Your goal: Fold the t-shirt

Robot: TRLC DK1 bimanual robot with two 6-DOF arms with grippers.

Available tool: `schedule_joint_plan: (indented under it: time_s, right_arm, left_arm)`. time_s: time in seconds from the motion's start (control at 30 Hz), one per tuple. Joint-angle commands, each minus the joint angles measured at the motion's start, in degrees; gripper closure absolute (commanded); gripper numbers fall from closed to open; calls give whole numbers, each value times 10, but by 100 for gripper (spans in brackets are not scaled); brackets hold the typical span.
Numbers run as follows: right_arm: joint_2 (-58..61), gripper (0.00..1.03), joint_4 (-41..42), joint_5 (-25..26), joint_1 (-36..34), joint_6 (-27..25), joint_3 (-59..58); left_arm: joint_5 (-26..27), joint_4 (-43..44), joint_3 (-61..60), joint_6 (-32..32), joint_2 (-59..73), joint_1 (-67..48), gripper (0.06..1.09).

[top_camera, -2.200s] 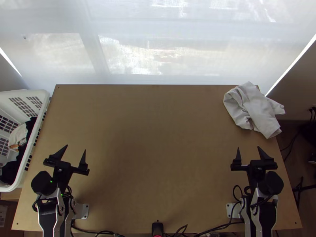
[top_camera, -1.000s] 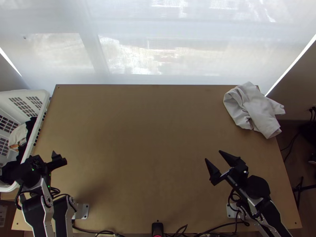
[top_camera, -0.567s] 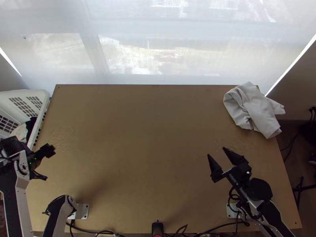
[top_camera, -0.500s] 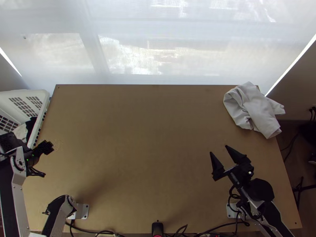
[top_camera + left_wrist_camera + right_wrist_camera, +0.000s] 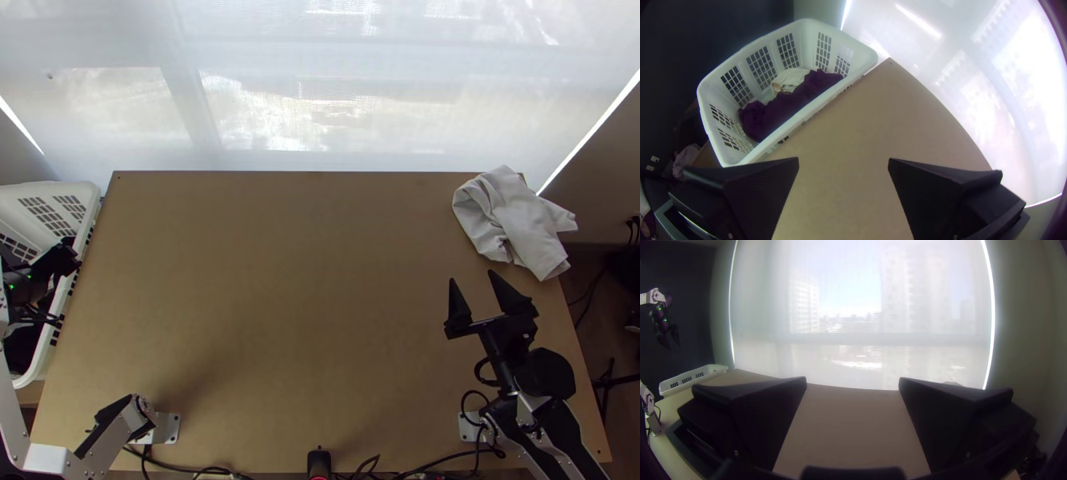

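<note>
A pale grey cloth [image 5: 512, 220] lies in a messy bunch at the upper right of the top view. It sits on the corner of the worktop [image 5: 304, 320], and some of it pokes out past the side edge. More cloth lies in the big white basket [image 5: 94, 194] at the left edge of the top view. There, a dark purple cloth [image 5: 782, 106] is all crumpled up, with a small white cloth [image 5: 790, 79] right beside it. It is hard to tell which of these is the t-shirt.

The right gripper [image 5: 472, 276] is at the lower right of the top view, below the pale grey cloth and not touching it. Its jaws are wide apart with nothing between them. The left gripper [image 5: 61, 262] is over the basket at the left edge of the top view. In the left wrist view its jaws are spread wide too, and they hold nothing.

The basket stands just beside the worktop. A white see-through blind [image 5: 320, 88] goes across the top of the frame, behind the worktop.
</note>
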Motion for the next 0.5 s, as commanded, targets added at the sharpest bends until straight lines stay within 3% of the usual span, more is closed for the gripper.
schedule_joint_plan:
  time_s: [0.0, 0.2, 0.4, 0.47]
  right_arm:
    - [163, 5, -46, 25, -25, 38, 112]
    - [292, 5, -164, 24, -28, 72, 229]
    - [409, 5, -384, 12, -4, 87, 402]
    - [417, 5, -414, 7, 5, 88, 435]
  left_arm:
    - [2, -39, 77, 0, 13, 21, 10]
    - [0, -59, 182, 20, 60, 164, 10]
    - [1, -75, 252, 150, 153, 246, 10]
    - [1, -73, 259, 199, 185, 247, 10]
